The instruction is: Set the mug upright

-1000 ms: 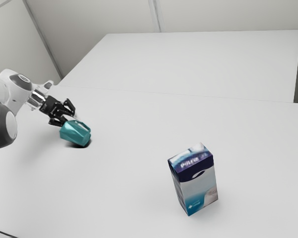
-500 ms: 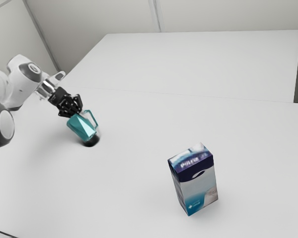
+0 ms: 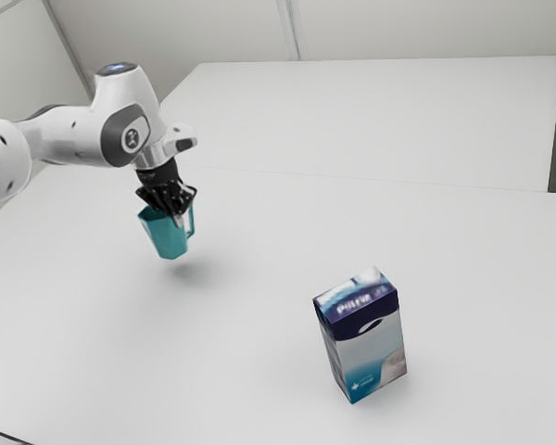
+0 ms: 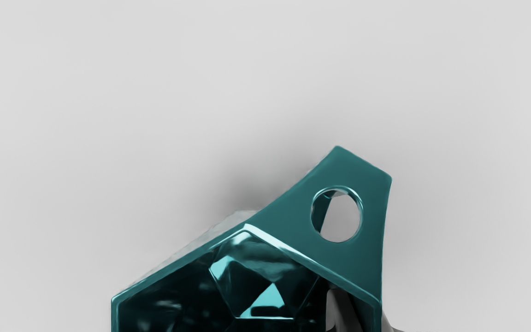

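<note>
Teal mug (image 3: pixel 168 238) slightly tilted, base down, raised above the worktop (image 3: pixel 232 362), pincer (image 3: pixel 177 219) clamped on its wall, carton (image 3: pixel 369 345) standing well apart

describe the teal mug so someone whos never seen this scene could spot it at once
Find the white robot arm reaching over the pale table from the exterior view's left; follow it to the black jaws. They hold a faceted teal mug, its handle pierced by a round hole. Open mouth and handle set it apart from the boxy blue-and-white carton.
</note>
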{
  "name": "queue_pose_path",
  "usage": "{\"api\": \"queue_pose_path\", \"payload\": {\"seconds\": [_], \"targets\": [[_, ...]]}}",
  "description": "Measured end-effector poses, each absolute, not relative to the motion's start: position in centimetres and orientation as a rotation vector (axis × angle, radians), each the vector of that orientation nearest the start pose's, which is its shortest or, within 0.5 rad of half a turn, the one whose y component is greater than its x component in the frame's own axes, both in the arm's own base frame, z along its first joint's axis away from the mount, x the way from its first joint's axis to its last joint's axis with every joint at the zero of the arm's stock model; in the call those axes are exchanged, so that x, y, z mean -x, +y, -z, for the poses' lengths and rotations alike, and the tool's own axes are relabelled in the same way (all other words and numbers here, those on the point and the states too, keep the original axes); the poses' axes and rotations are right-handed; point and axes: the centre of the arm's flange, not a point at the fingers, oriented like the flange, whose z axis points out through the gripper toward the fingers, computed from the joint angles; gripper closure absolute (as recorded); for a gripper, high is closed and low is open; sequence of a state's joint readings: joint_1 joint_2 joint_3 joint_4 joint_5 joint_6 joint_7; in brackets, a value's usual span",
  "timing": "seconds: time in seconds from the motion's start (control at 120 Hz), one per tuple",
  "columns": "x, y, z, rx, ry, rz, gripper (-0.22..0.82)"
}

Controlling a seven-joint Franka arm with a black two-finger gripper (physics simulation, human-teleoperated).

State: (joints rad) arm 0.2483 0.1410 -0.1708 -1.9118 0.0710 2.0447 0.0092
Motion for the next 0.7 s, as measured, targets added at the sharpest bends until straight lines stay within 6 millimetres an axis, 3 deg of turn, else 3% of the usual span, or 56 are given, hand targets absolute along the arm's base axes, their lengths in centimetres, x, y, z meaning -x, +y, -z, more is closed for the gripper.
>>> {"api": "queue_pose_path", "payload": {"seconds": [0.117,0.5,0.675,0.7], "targets": [[-58.7,4.0,-41.8,3.076,-0.145,0.041,0.78],[-60.6,4.3,-36.1,3.053,-0.423,0.087,0.78],[-60.9,4.2,-34.8,3.047,-0.507,0.090,0.78],[-60.9,4.1,-34.8,3.046,-0.515,0.091,0.74]]}}
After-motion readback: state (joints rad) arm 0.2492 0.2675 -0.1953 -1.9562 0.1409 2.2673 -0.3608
